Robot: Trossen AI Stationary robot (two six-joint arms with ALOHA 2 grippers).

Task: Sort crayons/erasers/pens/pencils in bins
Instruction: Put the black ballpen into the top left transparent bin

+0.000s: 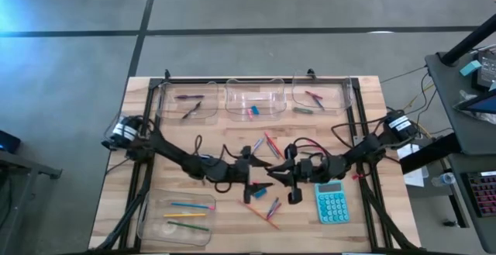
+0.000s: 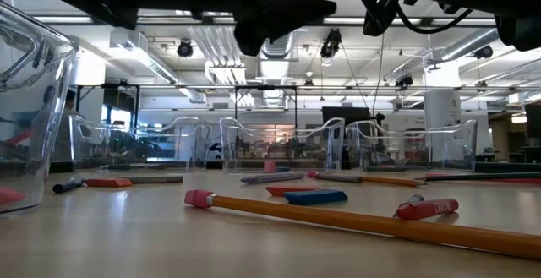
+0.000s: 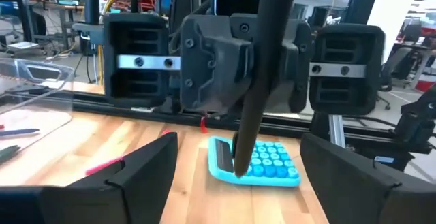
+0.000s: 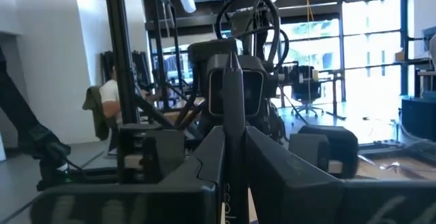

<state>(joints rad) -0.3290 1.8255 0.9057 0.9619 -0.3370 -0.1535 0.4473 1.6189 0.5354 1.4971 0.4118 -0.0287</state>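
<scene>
Wood table (image 1: 232, 232), open lab behind; everything below is placed off the teal calculator (image 1: 333, 202).

Both arms meet over mid-table, just to the calculator's left side; right gripper (image 4: 234, 139) is the nearer one, left gripper (image 3: 238, 142) just beyond it, nose to nose.

Right gripper: fingers closed down on a dark pen (image 4: 234, 115), which stands upright out of the clamp; left gripper: fingers spread wide, nothing between them touching; the pen (image 3: 262, 81) hangs in that gap, clear of both fingers, with the calculator (image 3: 272, 163) on the table behind it.

From above, the pen is lost among the dark gripper bodies, so exactly where along the barrel the clamp sits is probably mid-length, not certain.

Handling: pen is light and stiff, with a smooth round barrel; likely to pivot or slide in a two-finger pinch if swung fast; best held near mid-barrel, squarely across the fingers; not fragile.

Destination, my read: the pens bin (image 1: 159, 100), far row, the one farthest from the calculator, already holding dark sticks; a long carry for the right arm, shorter for the left.

Loose pencils and crayons lie on the wood just left of the calculator, under the grippers; keep the hanging end of the pen above them.
</scene>
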